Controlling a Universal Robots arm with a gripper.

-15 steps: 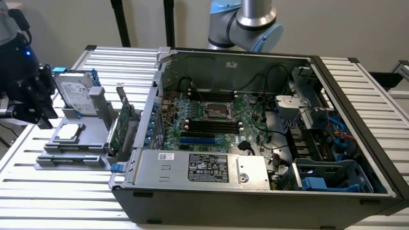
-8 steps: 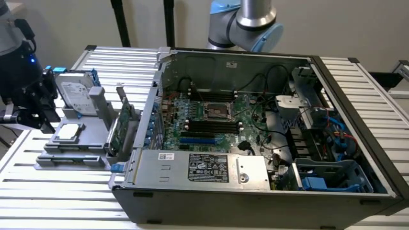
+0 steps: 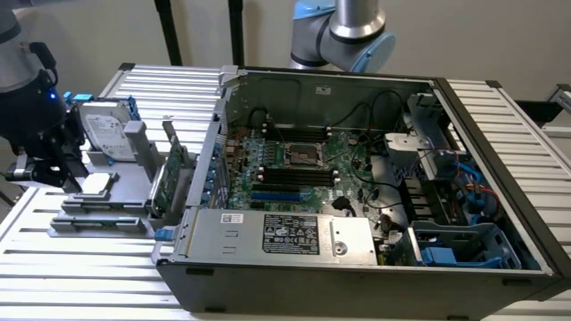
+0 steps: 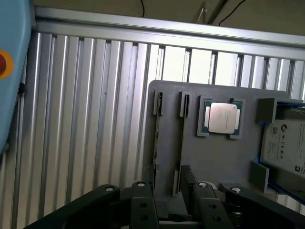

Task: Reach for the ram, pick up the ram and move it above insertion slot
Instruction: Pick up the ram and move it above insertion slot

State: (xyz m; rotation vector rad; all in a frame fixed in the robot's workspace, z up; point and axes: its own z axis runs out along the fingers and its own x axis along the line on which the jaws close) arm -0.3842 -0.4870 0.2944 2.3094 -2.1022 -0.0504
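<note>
In the wrist view the ram shows as a thin dark strip (image 4: 182, 138) standing on edge in a groove of the grey holder (image 4: 214, 162). A second similar strip (image 4: 156, 138) runs parallel beside it. My gripper (image 4: 172, 210) hangs open above the near end of these grooves, one finger (image 4: 143, 206) on each side and nothing between them. In the exterior view the gripper (image 3: 45, 175) is over the holder (image 3: 98, 212) at that view's left, outside the computer case. The black insertion slots (image 3: 295, 175) lie side by side on the motherboard inside the case.
On the holder also sit a silver processor (image 4: 221, 118) and a hard drive (image 3: 107, 134). An upright green card (image 3: 175, 175) stands between the holder and the open case wall (image 3: 207, 160). Inside the case are a metal processor socket (image 3: 303, 154), a blue slot (image 3: 277, 197) and cables (image 3: 375, 194).
</note>
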